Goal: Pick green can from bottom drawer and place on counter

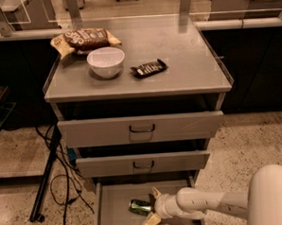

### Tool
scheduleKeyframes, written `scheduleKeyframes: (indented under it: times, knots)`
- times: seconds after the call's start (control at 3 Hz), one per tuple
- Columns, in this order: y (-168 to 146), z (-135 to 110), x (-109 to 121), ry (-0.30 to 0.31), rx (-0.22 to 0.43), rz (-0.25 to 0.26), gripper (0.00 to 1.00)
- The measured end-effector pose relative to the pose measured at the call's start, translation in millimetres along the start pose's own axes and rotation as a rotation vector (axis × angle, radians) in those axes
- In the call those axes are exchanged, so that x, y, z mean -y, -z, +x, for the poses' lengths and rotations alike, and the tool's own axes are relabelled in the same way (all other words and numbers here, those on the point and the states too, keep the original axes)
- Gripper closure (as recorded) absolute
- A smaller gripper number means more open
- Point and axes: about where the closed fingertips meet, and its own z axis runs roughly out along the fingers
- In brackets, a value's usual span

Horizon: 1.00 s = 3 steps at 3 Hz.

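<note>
The green can (pixel 139 207) lies on its side on the grey floor of the open bottom drawer (pixel 113 215), near the middle. My gripper (pixel 153 207) reaches in from the right on a white arm. Its two tan fingers are spread open, one behind the can's right end and one (pixel 150 221) in front of it, so the can's right end sits between them. The counter (pixel 185 60) is the grey cabinet top above.
On the counter stand a white bowl (pixel 105 61), a black candy bar wrapper (pixel 149 68) and snack bags (pixel 86 39). The two upper drawers (pixel 142 129) stick out a little above the bottom drawer. Cables and a black stand leg (pixel 47 176) lie on the floor at the left.
</note>
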Motion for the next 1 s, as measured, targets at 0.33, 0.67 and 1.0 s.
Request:
scheduleKeyframes:
  times: [0.33, 0.67, 1.0]
  knots:
    - [-27, 13, 8, 0.002, -0.013, 0.017, 0.0]
    - [-55, 26, 18, 0.004, -0.022, 0.019, 0.0]
    - [-102, 51, 27, 0.009, -0.031, 0.02, 0.0]
